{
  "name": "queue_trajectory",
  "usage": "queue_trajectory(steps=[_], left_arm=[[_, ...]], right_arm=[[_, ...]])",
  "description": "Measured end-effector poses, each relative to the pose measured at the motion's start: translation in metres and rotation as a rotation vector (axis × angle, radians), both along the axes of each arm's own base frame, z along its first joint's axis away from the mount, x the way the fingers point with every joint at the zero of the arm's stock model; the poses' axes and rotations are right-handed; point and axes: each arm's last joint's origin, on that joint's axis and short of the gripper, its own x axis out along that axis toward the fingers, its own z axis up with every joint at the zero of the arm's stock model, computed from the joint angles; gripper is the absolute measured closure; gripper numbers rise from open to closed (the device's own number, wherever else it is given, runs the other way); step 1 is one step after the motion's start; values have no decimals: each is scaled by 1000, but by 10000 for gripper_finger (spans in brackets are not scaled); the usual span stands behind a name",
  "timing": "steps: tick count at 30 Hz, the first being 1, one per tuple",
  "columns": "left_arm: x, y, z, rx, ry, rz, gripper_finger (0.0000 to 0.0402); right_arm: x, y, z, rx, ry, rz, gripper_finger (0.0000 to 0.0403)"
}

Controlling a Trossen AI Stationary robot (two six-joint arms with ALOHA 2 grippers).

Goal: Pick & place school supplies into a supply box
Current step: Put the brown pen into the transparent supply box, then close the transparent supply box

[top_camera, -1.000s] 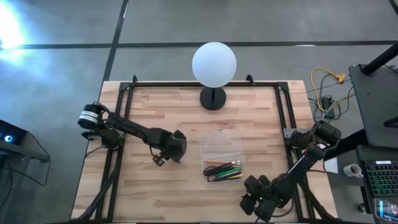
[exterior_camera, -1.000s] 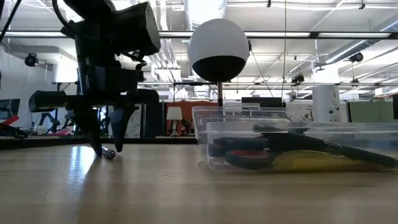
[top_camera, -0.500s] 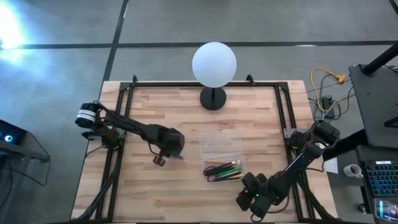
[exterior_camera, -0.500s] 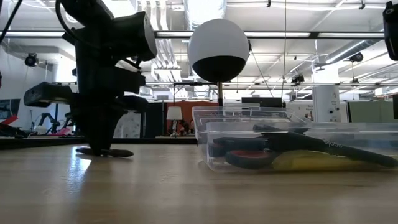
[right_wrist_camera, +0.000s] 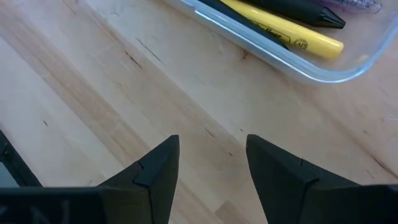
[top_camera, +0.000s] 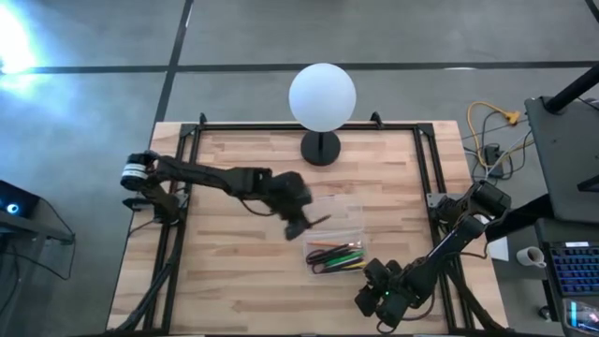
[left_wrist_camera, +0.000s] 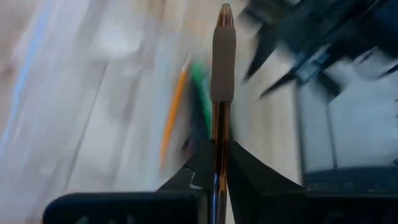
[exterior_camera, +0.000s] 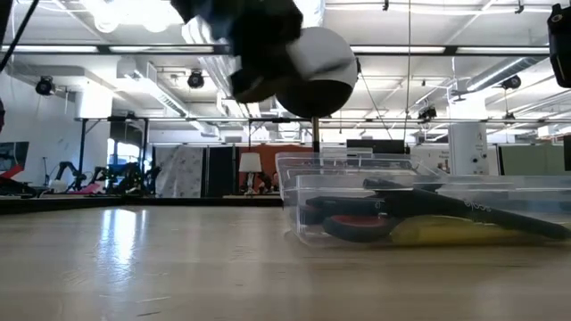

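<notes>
A clear supply box sits mid-table and holds several pens, pencils and scissors at its near end. My left gripper hangs above the table at the box's left edge, shut on an orange-brown pen with a grey-brown grip sleeve. In the low view it shows blurred, high up, with the box to its right. My right gripper waits open by the near edge, right of centre, just above the wood, with the box's corner ahead of it. My left gripper pinches the pen's shiny barrel between its two fingers, just behind the grip sleeve. The sleeve and the tip stick out past the fingertips, toward the box in the high view. The pen is lifted clear of the table.
A white globe lamp on a black base stands at the far edge, behind the box. Black rails run along the table's left, right and far sides. Bare wood lies left of the box and along the near edge.
My left gripper has shut on the pen, which lay on the table left of the box. It has then risen with it and swung toward the table's right, up to the box. The pen is now lifted clear of the wood.
</notes>
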Motion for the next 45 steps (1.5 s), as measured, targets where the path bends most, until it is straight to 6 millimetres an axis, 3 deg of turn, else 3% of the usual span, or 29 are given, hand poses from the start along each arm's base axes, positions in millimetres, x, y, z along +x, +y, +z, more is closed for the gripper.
queue_trajectory(steps=[3,6,9,12,15,17,21,24,29,34,39,45], left_arm=[[27,-8,1,-18,-49,-5,395],[59,-20,-22,-19,5,-23,387],[84,-35,-40,1,47,-60,354],[92,-40,-46,81,168,-93,311],[89,-35,-42,187,264,-102,274],[85,-31,-25,253,244,-111,257],[57,-19,18,482,254,-9,243],[33,7,27,601,296,137,242],[12,82,9,456,243,378,241],[-6,135,-39,219,308,519,241],[-9,140,-71,53,272,522,272],[-5,133,-93,7,241,502,357]], right_arm=[[0,0,0,-1,0,0,225],[-1,-1,0,-9,7,-1,225],[-1,-1,0,-11,9,-1,225],[-1,1,1,-8,6,4,225],[-2,3,2,-2,1,10,225],[-3,4,2,-3,1,13,225],[-3,4,2,-15,2,35,225],[-2,3,2,-24,0,51,225],[-2,2,1,-35,-4,50,225],[-2,2,1,-6,-13,-11,225],[0,3,2,53,-40,-109,227],[5,-2,-6,59,-73,-234,252]])
